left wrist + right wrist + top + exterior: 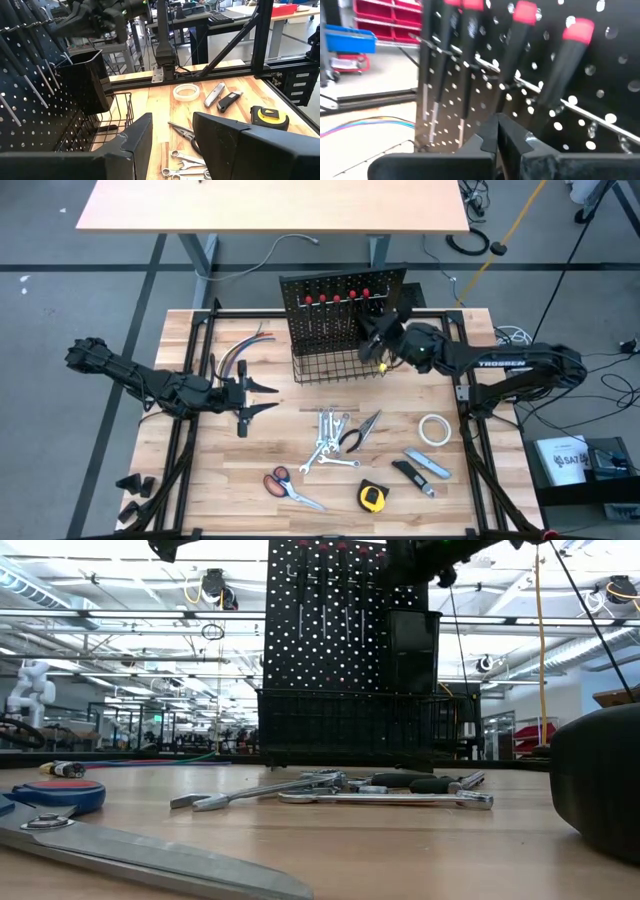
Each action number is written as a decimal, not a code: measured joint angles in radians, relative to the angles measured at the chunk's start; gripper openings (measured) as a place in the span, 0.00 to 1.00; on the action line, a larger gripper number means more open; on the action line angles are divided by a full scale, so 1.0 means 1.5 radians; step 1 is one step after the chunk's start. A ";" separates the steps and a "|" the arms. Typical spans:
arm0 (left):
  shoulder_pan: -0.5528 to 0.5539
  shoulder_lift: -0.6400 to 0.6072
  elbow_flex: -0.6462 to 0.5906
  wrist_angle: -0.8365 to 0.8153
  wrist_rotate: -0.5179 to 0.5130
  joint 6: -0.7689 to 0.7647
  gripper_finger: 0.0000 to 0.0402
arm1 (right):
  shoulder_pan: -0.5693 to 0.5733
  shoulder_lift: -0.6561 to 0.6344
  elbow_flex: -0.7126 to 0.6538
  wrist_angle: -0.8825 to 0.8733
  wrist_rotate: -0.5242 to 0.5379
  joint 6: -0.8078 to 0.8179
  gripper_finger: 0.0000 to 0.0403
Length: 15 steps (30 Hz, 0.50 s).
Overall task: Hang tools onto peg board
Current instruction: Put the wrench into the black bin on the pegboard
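A: Why is the right gripper [380,350] up at the board [345,305], around one o'clock from the table's middle?

B: Its jaws are pressed together with nothing between them, tips just before the row of screwdrivers [572,60] that hang red caps up on the board's rail. My guess is it is finishing with that row, since nothing is in its grasp.

A: And the left gripper [262,398]?

B: It waits at nine o'clock, jaws partly apart and empty, pointing across the table toward the loose tools (a ready pose, I would say).

A: What is left on the table?

B: Plenty. Wrenches [326,442] lie near the centre with pliers [360,430] just beside them, scissors [285,485] at seven o'clock, the tape measure [372,497] at six, the knife [428,465] and a black-handled tool [410,476] at five, the tape roll [434,430] at four. Only the screwdrivers are hung, so the job looks early.

A: Why the basket [340,360] and the cup [87,80]?

B: Likely for things that no hook suits, such as the tape roll. The basket sits at the board's foot; the cup hangs above it on the board's right side.
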 joint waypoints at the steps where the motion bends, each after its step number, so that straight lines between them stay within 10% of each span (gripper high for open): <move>1: 0.000 0.000 0.000 0.000 0.000 0.000 0.37 | 0.007 -0.008 0.000 -0.008 0.000 0.000 0.00; 10: 0.000 0.000 0.000 -0.014 0.001 -0.001 0.37 | 0.106 -0.082 0.000 -0.155 -0.014 0.112 0.00; 15: 0.000 0.000 0.000 -0.013 0.015 -0.004 0.37 | 0.156 -0.071 0.000 -0.232 -0.167 0.197 0.00</move>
